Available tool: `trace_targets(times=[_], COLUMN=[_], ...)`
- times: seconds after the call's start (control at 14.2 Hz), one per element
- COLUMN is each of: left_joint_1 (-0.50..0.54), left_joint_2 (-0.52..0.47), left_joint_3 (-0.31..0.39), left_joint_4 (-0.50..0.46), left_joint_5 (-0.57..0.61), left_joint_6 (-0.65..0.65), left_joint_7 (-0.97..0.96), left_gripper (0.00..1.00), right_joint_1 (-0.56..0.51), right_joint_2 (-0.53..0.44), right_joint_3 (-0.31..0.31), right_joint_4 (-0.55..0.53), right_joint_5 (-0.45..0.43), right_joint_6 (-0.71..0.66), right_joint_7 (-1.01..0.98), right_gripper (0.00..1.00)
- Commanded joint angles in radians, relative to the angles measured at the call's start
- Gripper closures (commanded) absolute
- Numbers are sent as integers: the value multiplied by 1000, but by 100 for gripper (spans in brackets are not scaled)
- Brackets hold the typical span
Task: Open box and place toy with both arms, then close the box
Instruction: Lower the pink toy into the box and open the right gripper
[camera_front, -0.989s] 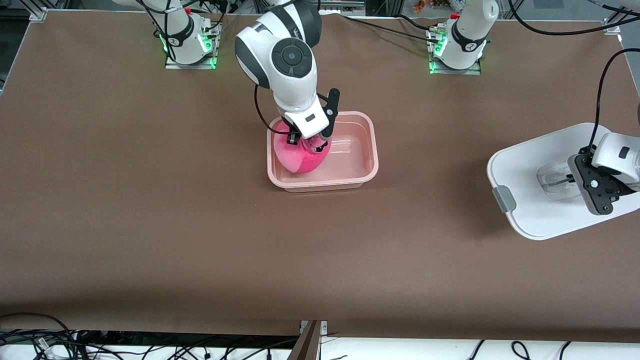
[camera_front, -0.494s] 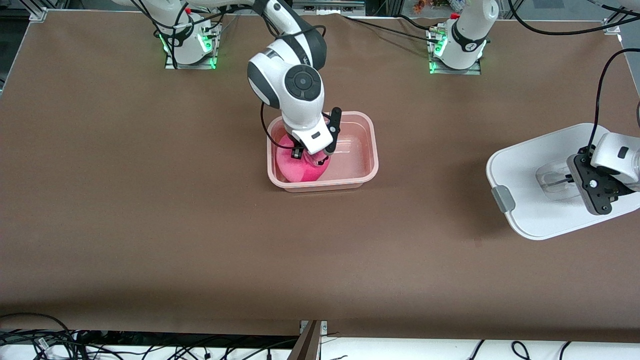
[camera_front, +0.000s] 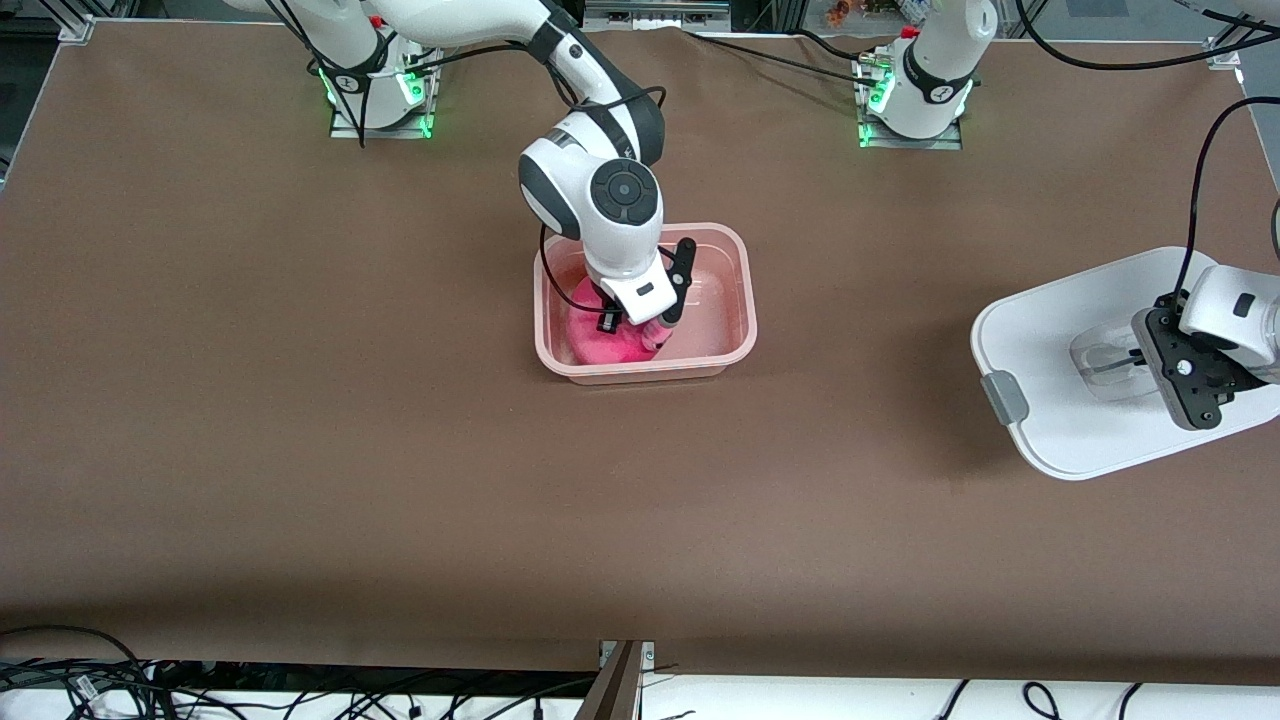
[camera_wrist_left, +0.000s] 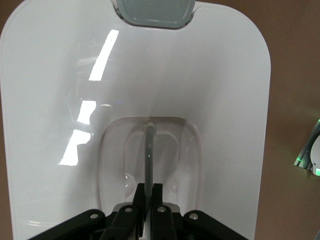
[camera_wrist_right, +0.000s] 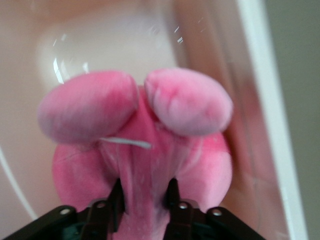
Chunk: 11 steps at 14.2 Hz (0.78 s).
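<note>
The box (camera_front: 745, 300), a pinkish translucent tub, stands open in the middle of the table. The bright-pink toy (camera_front: 590, 345) lies inside it, at the right arm's end of the tub. My right gripper (camera_front: 640, 335) reaches down into the tub. In the right wrist view its fingers stand on either side of a fold of the toy (camera_wrist_right: 185, 105), and the right gripper (camera_wrist_right: 145, 187) is closed on it. My left gripper (camera_wrist_left: 148, 186) is shut on the clear handle (camera_wrist_left: 149, 150) of the white lid (camera_front: 1060, 330), holding it at the left arm's end of the table.
A grey clip (camera_front: 1003, 397) sits on the lid's edge facing the box. Brown table surface (camera_front: 400, 450) spreads around the tub. Both arm bases (camera_front: 375, 80) stand along the table's edge farthest from the front camera. Cables lie off the edge nearest that camera.
The right arm has lowered the toy down into the tub, and its fingers still grip the toy. The left gripper and the lid have barely moved.
</note>
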<state>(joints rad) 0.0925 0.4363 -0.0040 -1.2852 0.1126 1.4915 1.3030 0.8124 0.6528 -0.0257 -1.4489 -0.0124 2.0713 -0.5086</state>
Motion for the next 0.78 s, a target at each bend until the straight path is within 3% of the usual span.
trace_targets(times=[0.0, 0.57, 0.71], left_joint_1=[3, -2, 0], left_joint_2=[-7, -7, -7], left_joint_3=[-2, -4, -4], left_joint_4=[17, 18, 18], left_joint_5=[-13, -22, -24], left_joint_6=[-19, -20, -20], left_joint_7=[16, 16, 16], left_gripper=[100, 100, 100], right_joint_1=[16, 5, -31], right_joint_2=[33, -37, -82], right_joint_3=[0, -6, -19], right_joint_4=[38, 38, 38], right_joint_5=[8, 12, 73], right_joint_6=[78, 20, 1], right_joint_7=[77, 76, 71], right_gripper=[0, 0, 0])
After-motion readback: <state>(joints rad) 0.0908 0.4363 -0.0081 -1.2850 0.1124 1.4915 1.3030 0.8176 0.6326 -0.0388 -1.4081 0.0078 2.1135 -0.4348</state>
